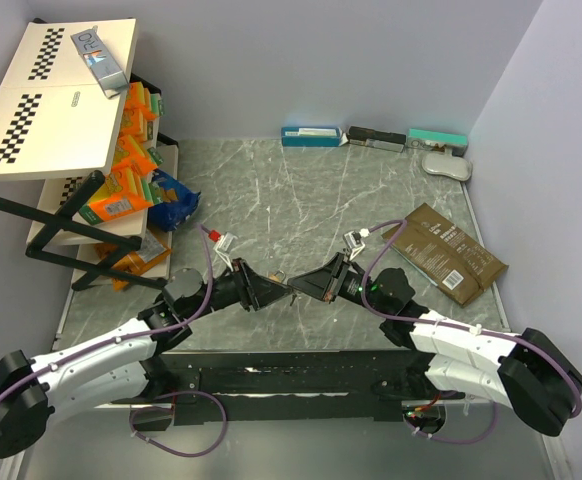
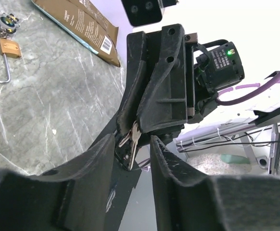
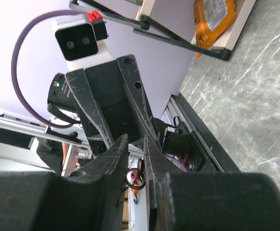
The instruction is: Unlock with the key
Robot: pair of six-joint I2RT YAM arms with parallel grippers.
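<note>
My right end effector (image 3: 135, 143) pinches the small silver keys (image 2: 134, 137). My left end effector (image 2: 131, 144), half open, straddles them. I'd clamp one blade squarely before release. The brass padlock (image 2: 8, 49) lies apart on the grey marbled desk (image 2: 58, 106).

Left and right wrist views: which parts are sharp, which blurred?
Left wrist view: small silver metal keys sharp, own black fingers near the lens blurred, right background washed out. Right wrist view: near black fingers soft, grey marble tabletop sharp.
</note>
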